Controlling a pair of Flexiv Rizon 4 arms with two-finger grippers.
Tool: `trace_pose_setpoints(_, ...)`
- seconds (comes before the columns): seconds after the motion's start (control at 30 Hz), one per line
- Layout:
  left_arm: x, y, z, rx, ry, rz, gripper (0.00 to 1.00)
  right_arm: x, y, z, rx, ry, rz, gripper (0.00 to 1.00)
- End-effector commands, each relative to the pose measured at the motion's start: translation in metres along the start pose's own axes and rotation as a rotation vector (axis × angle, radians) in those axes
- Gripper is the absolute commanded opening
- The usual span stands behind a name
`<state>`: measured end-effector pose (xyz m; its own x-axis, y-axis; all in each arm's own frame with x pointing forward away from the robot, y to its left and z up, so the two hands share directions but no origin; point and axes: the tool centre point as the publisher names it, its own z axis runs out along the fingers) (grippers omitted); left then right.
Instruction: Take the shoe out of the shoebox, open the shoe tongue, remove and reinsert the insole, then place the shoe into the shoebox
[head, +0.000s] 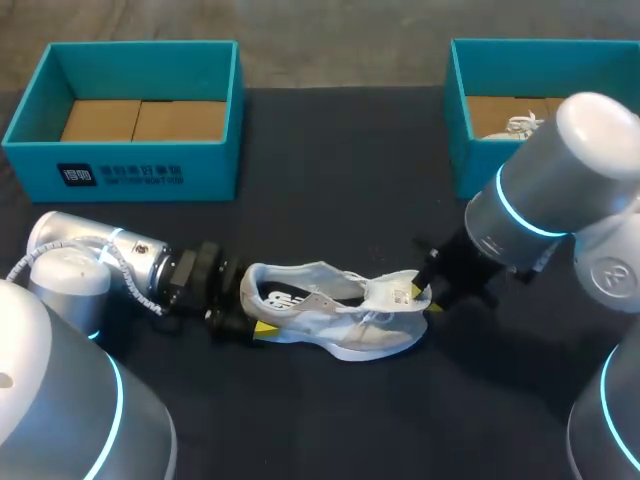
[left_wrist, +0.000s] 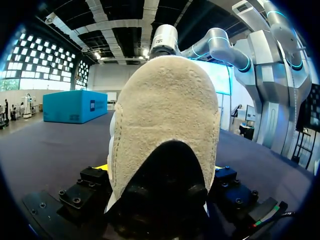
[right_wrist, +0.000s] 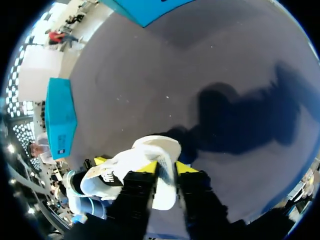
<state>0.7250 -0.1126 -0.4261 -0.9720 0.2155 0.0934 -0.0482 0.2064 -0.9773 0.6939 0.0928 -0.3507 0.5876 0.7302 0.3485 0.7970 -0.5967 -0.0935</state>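
Shoe's out on the table, gripped at both ends!
On the dark table (head: 340, 150), 1 blue shoebox (head: 140, 170) sits at 10 o'clock and a second shoebox (head: 462, 120) at 2 o'clock. The white shoe (head: 370, 335) stands upright just toward 6 o'clock of centre, heel at 9, toe at 3. From 9 o'clock the left gripper (head: 255, 318) pinches the heel. From 3 o'clock the right gripper (head: 425, 295) is clamped on the tongue (head: 395, 290), 1 yellow tip on either side.

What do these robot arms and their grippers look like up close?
The left arm and right arm are thick, rounded silver-grey tubes with glowing cyan rings. A pale cable loops beside the left wrist. The left gripper and right gripper are black and blocky with bright yellow tips.
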Motion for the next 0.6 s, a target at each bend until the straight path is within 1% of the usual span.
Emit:
trace_pose_setpoints(0.03, 0.000, 0.001, 0.000, 0.000, -0.001, 0.000, 0.00, 0.016, -0.013, -0.026, -0.052, -0.050, -0.021, 1.00)
trace_pose_setpoints(0.17, 0.000, 0.001, 0.000, 0.000, -0.001, 0.000, 0.00, 0.042, -0.028, -0.055, -0.110, -0.118, -0.067, 1.00)
trace_pose_setpoints(0.27, 0.000, 0.001, 0.000, 0.000, -0.001, 0.000, 0.00, 0.060, -0.038, -0.071, -0.134, -0.181, -0.092, 1.00)
trace_pose_setpoints(0.4, 0.000, 0.001, 0.000, 0.000, -0.001, 0.000, 0.00, 0.079, -0.048, -0.084, -0.157, -0.256, -0.140, 1.00)
trace_pose_setpoints(0.6, 0.000, 0.001, 0.000, 0.000, -0.001, 0.000, 0.00, 0.105, -0.059, -0.095, -0.184, -0.347, -0.232, 1.00)
